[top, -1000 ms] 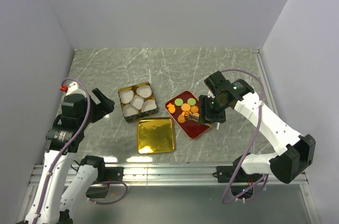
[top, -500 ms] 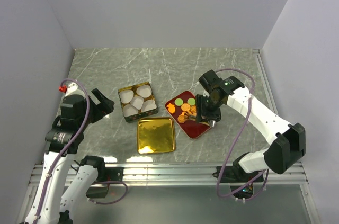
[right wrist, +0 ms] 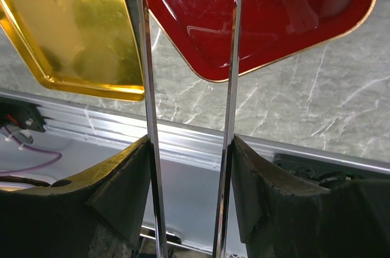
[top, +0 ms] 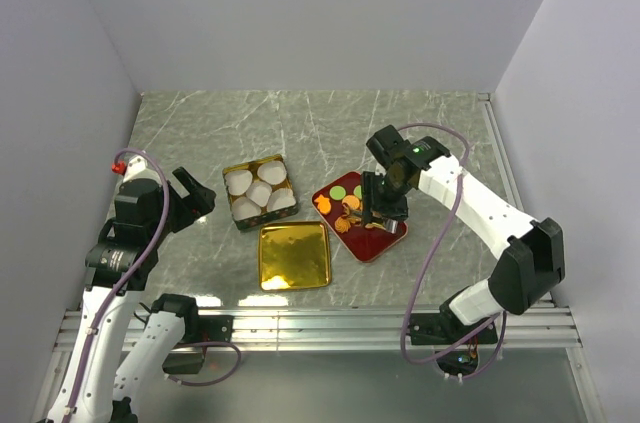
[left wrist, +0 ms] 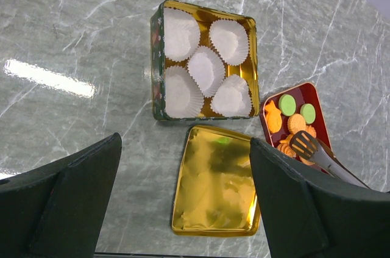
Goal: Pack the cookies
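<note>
Right jaws pinching metal tongs [right wrist: 146, 87]; cookies [left wrist: 297, 124] on red tray [right wrist: 292, 20] ahead of them, under tong tips; left jaws spread wide, gripping nothing, tin [left wrist: 157, 63] on desk ahead.

Cookies [left wrist: 297, 124]: small flat biscuits, all lying flat in the red tray [left wrist: 309, 92].
Two green rounds [left wrist: 287, 104] sit side by side at the tray's far side, with an irregular orange piece [left wrist: 272, 118] just beside them. The patterned orange-brown rounds cluster nearer, some overlapping and partly hidden by the metal tongs [left wrist: 303, 143].
</note>
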